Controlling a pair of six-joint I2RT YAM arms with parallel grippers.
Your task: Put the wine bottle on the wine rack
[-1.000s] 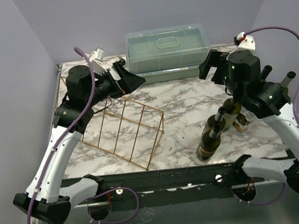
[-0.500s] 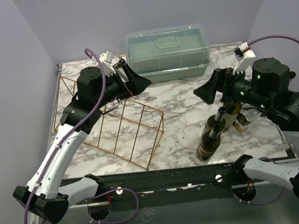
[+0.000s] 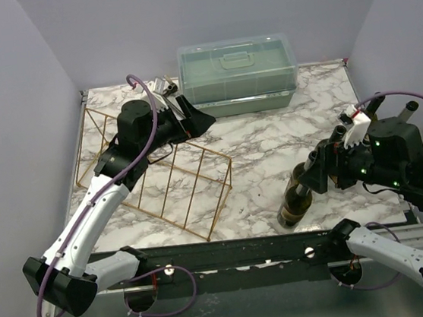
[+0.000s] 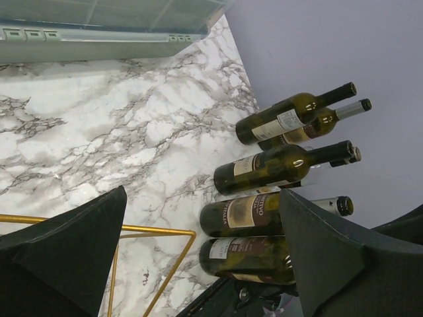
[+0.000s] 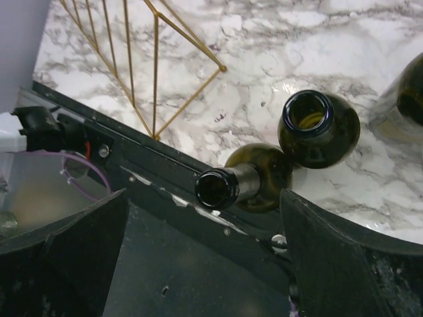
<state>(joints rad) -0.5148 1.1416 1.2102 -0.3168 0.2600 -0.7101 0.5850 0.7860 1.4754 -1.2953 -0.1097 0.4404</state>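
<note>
Two uncorked necks show right under the right gripper (image 5: 203, 195), whose fingers are spread wide with nothing between them. The front bottle (image 5: 261, 179) has its open mouth about midway between the fingers. The second bottle (image 5: 321, 129) stands just beyond it, toward the right finger, touching it or very nearly. The gripper looks down on them at a slant, apparently to line up on one neck, the easiest part to pinch in such a tight cluster. The wine rack (image 3: 174, 179) lies well off to that gripper's left, with no bottle on it. The left gripper (image 3: 192, 119), also wide open and empty, hangs above the rack's far end, just short of the green box (image 3: 237, 67), probably to keep clear or to steady the frame.
</note>
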